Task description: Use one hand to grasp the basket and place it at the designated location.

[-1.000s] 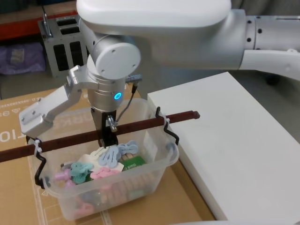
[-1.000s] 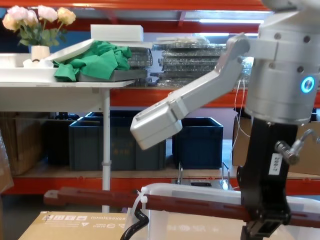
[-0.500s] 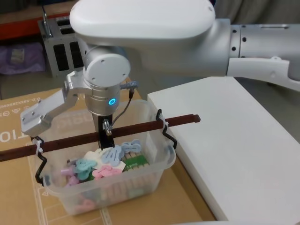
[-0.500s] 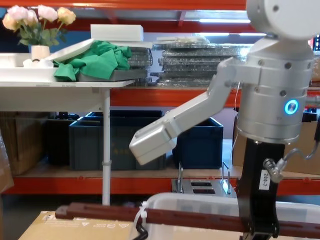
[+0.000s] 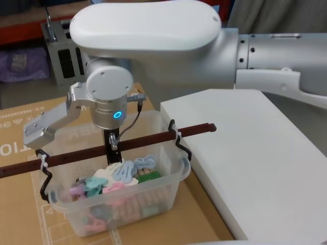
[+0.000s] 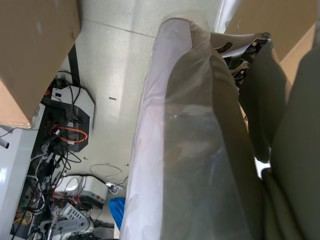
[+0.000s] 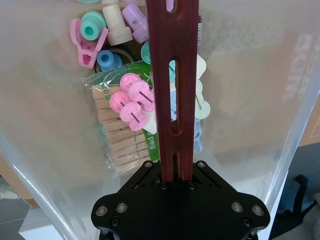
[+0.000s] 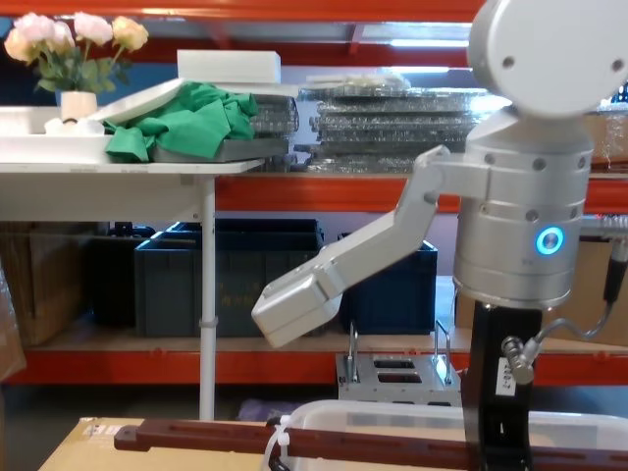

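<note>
The basket (image 5: 122, 201) is a translucent white tub holding coloured clothes pegs (image 5: 110, 181), low over a cardboard box top (image 5: 20, 199). I cannot tell whether it touches the cardboard. Its dark red-brown slotted handle (image 5: 148, 139) spans the tub, with a white zip tie (image 5: 43, 164) at the left hook. My right gripper (image 5: 113, 148) reaches straight down from the white forearm and is shut on the middle of the handle. In the right wrist view the handle (image 7: 172, 75) runs into the black gripper (image 7: 173, 172), with pegs (image 7: 132, 102) below. The chest view shows the handle (image 8: 373, 446) and right gripper (image 8: 498, 432) low down.
A white raised platform (image 5: 255, 163) lies just right of the basket. A grey metal box (image 5: 66, 51) stands behind it, and dark blue crates (image 8: 226, 280) sit on the shelf beyond. A white table with green cloth (image 8: 186, 118) is at the far left.
My right gripper has gone down with the basket. The handle sits lower in the chest view and the tub looks smaller and closer to the cardboard in the head view.
</note>
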You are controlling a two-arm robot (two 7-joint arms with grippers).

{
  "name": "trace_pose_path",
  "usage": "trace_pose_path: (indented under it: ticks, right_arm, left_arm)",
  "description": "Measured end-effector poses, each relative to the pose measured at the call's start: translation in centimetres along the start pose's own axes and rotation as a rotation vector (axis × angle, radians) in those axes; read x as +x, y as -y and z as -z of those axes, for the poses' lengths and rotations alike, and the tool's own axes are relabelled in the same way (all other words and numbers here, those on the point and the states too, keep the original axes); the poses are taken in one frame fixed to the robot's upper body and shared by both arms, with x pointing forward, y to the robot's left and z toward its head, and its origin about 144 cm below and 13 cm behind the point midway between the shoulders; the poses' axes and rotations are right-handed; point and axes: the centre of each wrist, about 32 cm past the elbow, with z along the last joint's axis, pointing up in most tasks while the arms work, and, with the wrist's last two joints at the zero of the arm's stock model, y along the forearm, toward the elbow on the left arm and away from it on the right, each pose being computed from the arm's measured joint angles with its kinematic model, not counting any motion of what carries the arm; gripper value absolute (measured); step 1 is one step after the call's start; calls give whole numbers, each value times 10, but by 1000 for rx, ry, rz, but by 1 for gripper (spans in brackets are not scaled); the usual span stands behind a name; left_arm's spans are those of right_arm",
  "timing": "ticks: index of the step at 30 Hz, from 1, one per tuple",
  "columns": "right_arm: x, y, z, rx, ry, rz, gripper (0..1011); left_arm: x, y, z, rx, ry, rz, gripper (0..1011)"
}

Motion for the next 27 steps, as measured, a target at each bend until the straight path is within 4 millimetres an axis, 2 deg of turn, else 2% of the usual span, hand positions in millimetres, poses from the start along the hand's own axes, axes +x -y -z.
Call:
trace_pose_path:
  ticks: [15,21,27]
  right_arm:
    - [5,-15,6,14,-28,-29,0]
    - [-6,-7,10,12,-41,4,0]
    - [-9,-4,11,11,-43,15,0]
  left_arm:
    - [0,0,0,0,0,0,0]
    - [0,0,0,0,0,0,0]
    - [0,0,0,0,0,0,0]
